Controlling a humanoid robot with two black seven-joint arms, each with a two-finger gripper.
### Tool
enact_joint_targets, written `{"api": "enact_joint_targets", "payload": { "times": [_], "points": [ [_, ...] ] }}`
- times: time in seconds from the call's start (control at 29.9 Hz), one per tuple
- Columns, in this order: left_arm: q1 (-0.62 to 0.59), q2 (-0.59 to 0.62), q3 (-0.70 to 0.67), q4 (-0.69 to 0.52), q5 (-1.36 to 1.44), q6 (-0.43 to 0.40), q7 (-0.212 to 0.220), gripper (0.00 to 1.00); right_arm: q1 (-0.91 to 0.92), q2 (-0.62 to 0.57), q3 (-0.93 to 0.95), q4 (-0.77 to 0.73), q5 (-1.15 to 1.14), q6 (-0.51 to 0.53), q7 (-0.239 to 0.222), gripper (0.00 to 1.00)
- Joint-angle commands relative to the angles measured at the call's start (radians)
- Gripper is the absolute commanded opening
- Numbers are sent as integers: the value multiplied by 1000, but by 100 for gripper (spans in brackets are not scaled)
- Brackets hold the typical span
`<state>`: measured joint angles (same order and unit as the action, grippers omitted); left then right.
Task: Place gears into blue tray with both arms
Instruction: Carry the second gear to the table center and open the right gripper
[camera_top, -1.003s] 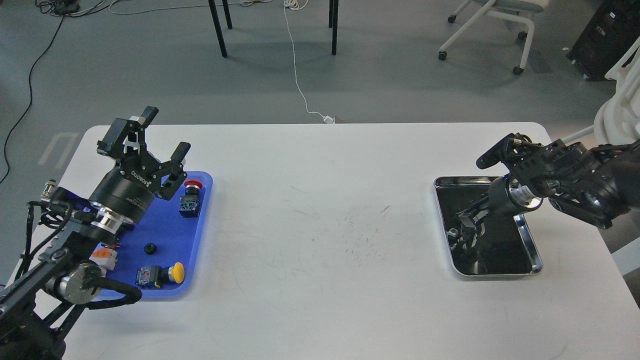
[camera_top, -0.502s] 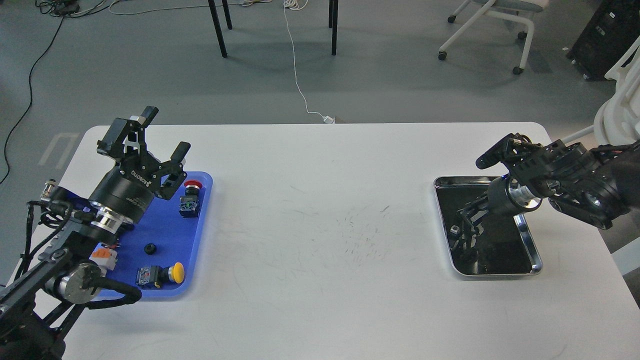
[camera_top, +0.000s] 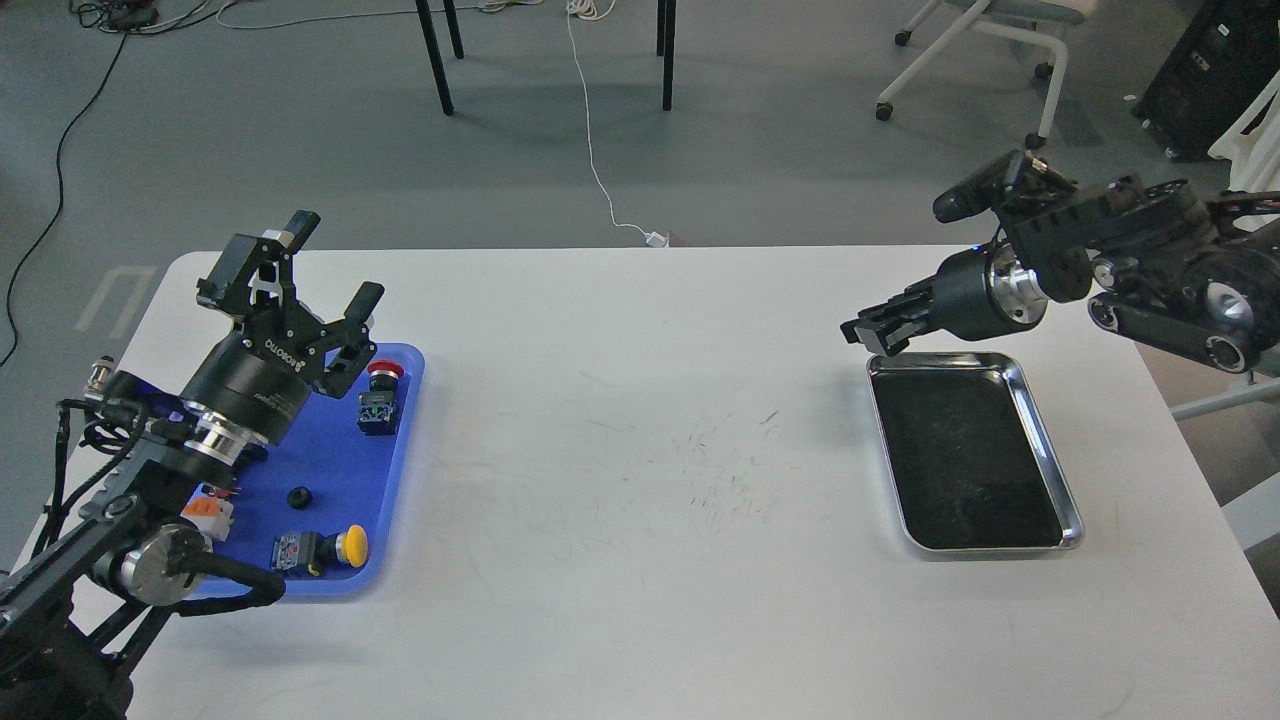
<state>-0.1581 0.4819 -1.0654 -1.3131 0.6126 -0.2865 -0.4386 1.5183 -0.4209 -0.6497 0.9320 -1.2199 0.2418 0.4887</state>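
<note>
While hovering over the blue tray (camera_top: 395, 455) with several parts (camera_top: 298, 496) inside, left gripper (camera_top: 320, 270) fingers spread wide; right gripper (camera_top: 868, 333) above silver tray (camera_top: 1060, 475), can't tell its grip, probably carrying another.

There is one view only, taken from the robot's own head, looking forward and steeply down over the white tabletop (camera_top: 640, 420). It stands back far enough to hold the whole tabletop from edge to edge, with grey floor (camera_top: 300, 130), chair legs and cables beyond the far edge. The left arm (camera_top: 150, 470) enters at the lower left corner, close to the lens and large; the right arm (camera_top: 1170, 280) enters from the right edge, higher in the frame.
</note>
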Motion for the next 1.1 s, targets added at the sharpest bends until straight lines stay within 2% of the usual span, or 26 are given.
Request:
{"api": "enact_joint_targets", "payload": {
  "times": [0.0, 0.13, 0.33, 0.67, 1.0, 1.07],
  "points": [
    [0, 1, -4, 0, 1, 1, 0, 98, 3, 117, 1, -7, 30, -10, 0, 21],
    [0, 3, -7, 0, 1, 1, 0, 98, -12, 266, -30, -45, 31, -44, 0, 21],
    [6, 4, -11, 0, 1, 3, 1, 98, -78, 412, -113, -82, 31, -177, 0, 21],
    [6, 6, -11, 0, 1, 3, 1, 98, -109, 421, -137, -82, 30, -220, 0, 22],
    [6, 0, -8, 0, -1, 3, 1, 98, -132, 421, -148, -84, 31, -225, 0, 30],
    [6, -2, -7, 0, 1, 3, 1, 98, -132, 421, -151, -84, 31, -231, 0, 36]
  ]
}}
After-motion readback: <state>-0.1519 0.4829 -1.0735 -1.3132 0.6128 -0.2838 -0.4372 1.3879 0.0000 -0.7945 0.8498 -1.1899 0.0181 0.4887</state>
